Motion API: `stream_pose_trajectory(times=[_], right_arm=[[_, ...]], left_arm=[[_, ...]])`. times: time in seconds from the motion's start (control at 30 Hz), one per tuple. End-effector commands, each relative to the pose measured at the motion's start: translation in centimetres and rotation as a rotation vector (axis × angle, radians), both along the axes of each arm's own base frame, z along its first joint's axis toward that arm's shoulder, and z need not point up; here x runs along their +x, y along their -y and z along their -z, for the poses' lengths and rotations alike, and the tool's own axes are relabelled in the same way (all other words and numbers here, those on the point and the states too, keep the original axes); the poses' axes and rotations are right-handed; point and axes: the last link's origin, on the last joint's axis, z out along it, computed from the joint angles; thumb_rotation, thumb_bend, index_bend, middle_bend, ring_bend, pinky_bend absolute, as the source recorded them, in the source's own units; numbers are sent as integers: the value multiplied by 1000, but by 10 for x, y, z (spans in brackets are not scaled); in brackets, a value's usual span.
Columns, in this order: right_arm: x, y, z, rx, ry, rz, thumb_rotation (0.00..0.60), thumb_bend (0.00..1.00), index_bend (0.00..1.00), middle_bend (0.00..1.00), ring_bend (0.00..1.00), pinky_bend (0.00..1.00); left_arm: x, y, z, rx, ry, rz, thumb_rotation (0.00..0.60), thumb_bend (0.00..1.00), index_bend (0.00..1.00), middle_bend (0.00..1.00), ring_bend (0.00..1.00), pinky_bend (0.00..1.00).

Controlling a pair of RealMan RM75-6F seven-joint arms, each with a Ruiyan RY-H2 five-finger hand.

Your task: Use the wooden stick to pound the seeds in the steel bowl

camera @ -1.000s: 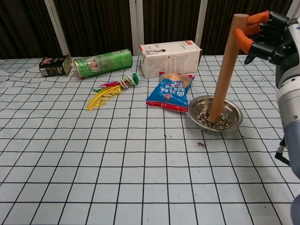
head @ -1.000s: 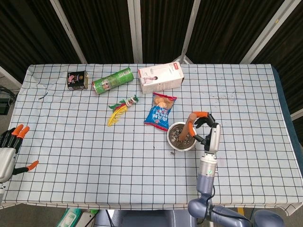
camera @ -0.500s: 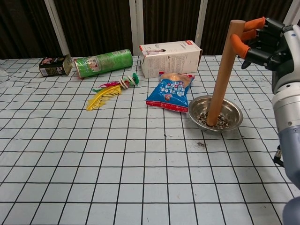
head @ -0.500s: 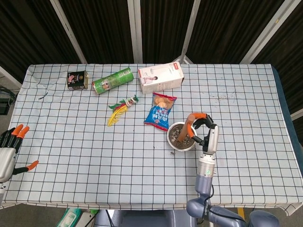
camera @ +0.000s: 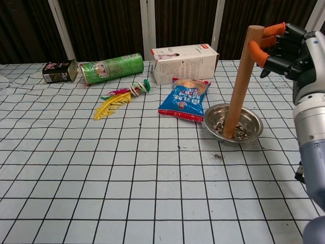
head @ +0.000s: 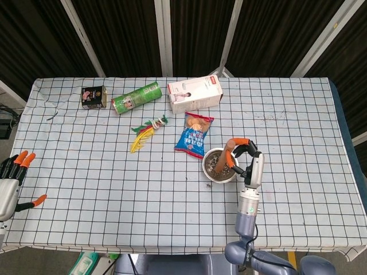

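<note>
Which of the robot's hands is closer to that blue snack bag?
The right hand. It holds the wooden stick in the steel bowl beside the snack bag. The left hand hangs off the table's far left edge.

From the head view we look steeply down from high above the near edge, taking in the whole checkered tabletop [head: 114, 172] and the dark slatted wall behind it. From the chest view we sit low and close, facing across the tabletop [camera: 101, 193] toward that wall. Both views share the steel bowl [head: 212, 172] [camera: 251, 127], the upright wooden stick [head: 227, 154] [camera: 238, 86] and the far row of packages.
</note>
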Motion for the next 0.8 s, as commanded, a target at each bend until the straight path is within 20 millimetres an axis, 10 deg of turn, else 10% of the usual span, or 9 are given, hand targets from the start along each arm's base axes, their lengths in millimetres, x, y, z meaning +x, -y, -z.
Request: stream_pose_trajectory(times=[0.03, 0.8], right_arm=[[-1, -1, 1, 1, -1, 3, 600, 872, 739, 647, 596, 660], [13, 9, -13, -46, -3, -48, 600, 871, 741, 648, 596, 660]], left_arm=[[0, 0, 0, 0, 0, 0, 600, 198, 22, 0, 0, 0], [1, 0, 0, -1, 1, 1, 600, 198, 22, 0, 0, 0]])
